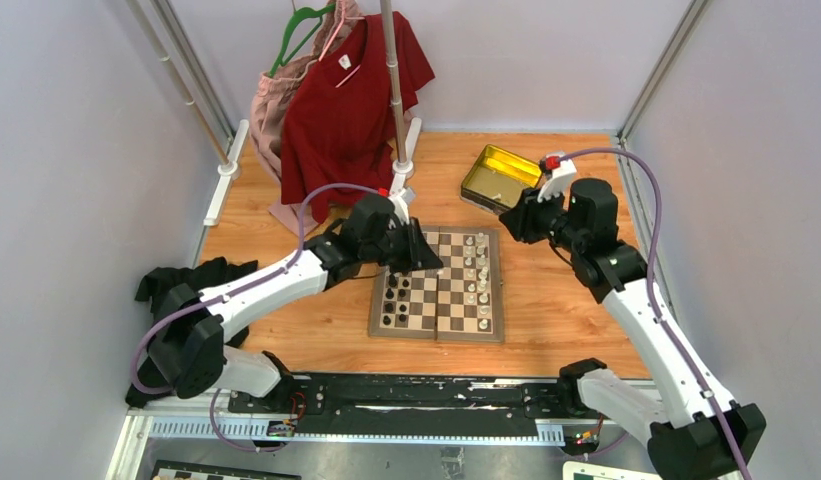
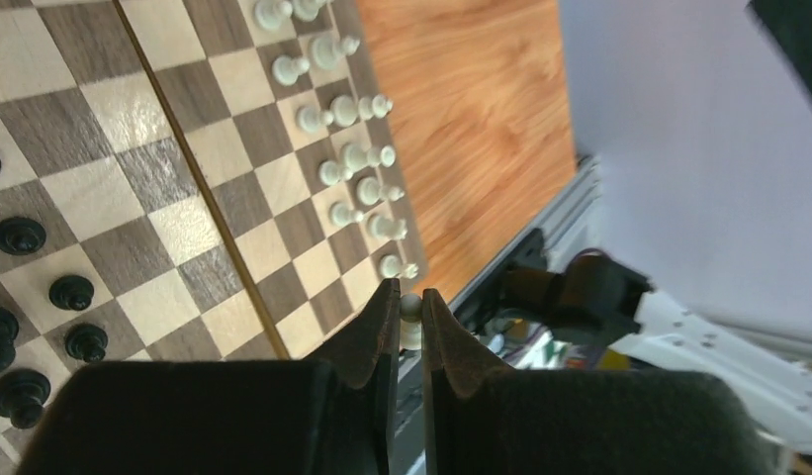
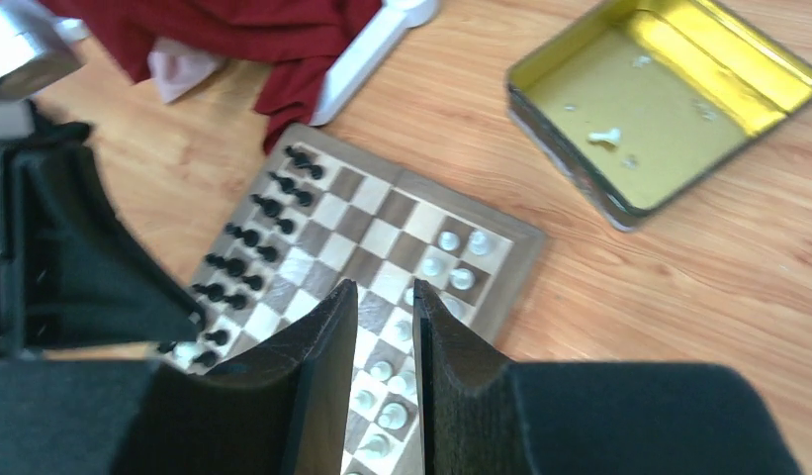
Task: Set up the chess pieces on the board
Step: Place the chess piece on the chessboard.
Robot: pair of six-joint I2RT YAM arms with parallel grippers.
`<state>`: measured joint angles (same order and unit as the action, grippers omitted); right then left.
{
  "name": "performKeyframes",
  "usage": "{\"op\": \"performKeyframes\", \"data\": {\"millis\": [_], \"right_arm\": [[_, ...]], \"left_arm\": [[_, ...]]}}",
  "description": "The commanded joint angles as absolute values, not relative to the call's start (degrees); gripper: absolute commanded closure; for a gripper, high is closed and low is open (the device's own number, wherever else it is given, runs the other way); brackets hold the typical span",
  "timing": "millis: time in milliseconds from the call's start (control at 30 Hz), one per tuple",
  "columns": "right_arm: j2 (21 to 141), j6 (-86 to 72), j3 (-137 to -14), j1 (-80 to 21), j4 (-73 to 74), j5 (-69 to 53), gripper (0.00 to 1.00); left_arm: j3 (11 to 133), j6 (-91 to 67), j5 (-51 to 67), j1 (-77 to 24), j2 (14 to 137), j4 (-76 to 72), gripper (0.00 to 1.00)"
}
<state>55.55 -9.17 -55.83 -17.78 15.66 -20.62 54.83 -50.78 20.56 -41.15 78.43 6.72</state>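
The board [image 1: 426, 300] lies in the middle of the wooden table. White chess pieces [image 1: 476, 280] fill its right two columns, and black pieces [image 1: 394, 298] stand on the left. My left gripper [image 1: 424, 252] hovers over the board's middle, toward the far side. In the left wrist view the left gripper [image 2: 410, 297] is shut on a small white piece [image 2: 410, 311], beyond the rows of white pieces [image 2: 357, 158]. My right gripper [image 3: 385, 292] is open and empty above the board [image 3: 382, 213], near the tin. One white piece [image 3: 605, 137] lies in the gold tin [image 3: 570, 139].
The gold tin [image 1: 506, 170] sits at the back right of the board. A red shirt [image 1: 351, 100] and a pink garment hang on a rack at the back, with its white foot [image 1: 404, 165] near the board. Black cloth [image 1: 186, 280] lies at the left.
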Motion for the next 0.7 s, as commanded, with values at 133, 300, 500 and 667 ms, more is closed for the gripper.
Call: {"op": "performKeyframes", "data": {"millis": [133, 300, 500, 667], "right_arm": [[46.79, -9.35, -46.35, -20.73, 10.21, -2.85, 0.69], [43.51, -8.11, -42.17, -28.49, 9.25, 9.65, 0.69], [41.15, -8.42, -38.87, -35.49, 9.2, 19.39, 0.69], [39.15, -9.18, -37.18, -39.31, 9.77, 24.86, 0.69]], "left_arm": [[46.68, -39.6, 0.61, -51.56, 75.03, 2.52, 1.0], [40.55, -37.67, -9.0, -58.29, 75.43, -4.61, 1.0], [37.63, -35.03, -19.84, -65.67, 79.05, -12.04, 1.0], [37.17, -31.91, -27.39, -70.11, 83.12, -18.05, 1.0]]}}
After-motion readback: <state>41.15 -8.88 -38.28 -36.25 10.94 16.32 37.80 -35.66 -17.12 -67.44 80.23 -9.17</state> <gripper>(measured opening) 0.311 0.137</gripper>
